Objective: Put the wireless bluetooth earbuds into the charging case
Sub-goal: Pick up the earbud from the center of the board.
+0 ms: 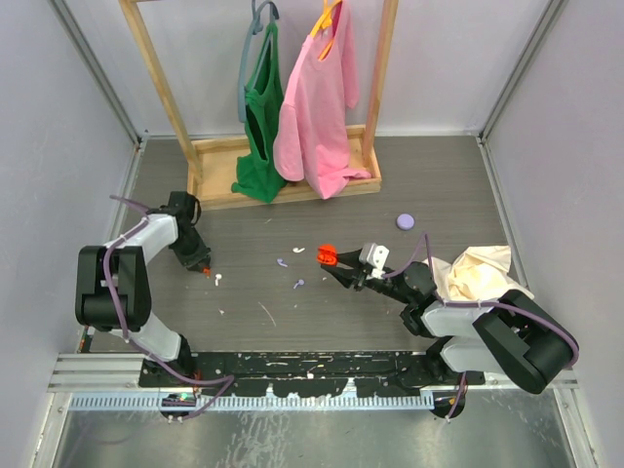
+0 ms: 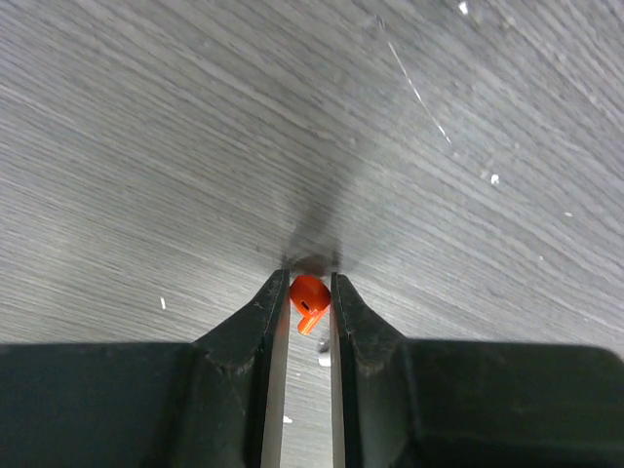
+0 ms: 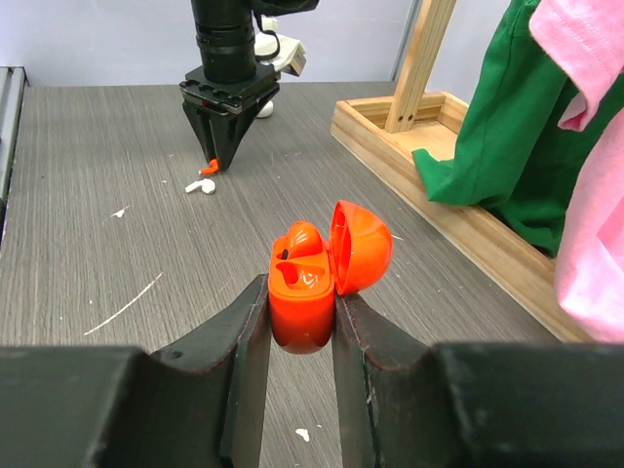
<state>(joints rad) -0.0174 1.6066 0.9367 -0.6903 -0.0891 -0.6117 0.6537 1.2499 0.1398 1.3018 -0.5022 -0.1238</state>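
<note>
An orange earbud (image 2: 308, 294) is pinched between the tips of my left gripper (image 2: 310, 281), low over the table at the left (image 1: 206, 269). The right wrist view shows that gripper (image 3: 216, 164) in the distance with the orange earbud (image 3: 211, 166) at its tips. My right gripper (image 3: 300, 294) is shut on the orange charging case (image 3: 302, 302), which it holds upright near the table's middle (image 1: 328, 256). The case lid (image 3: 362, 246) stands open toward the rack. A second orange earbud (image 3: 302, 240) sits in the case's far socket; the near socket is bare.
A small white earbud-shaped piece (image 3: 202, 185) (image 1: 218, 278) lies on the table just beside the left gripper. Small lavender bits (image 1: 282, 262) (image 1: 299, 285) and a lavender disc (image 1: 406, 221) lie on the table. A wooden rack (image 1: 283, 156) with green and pink garments stands behind. A cream cloth (image 1: 478, 271) lies behind the right arm.
</note>
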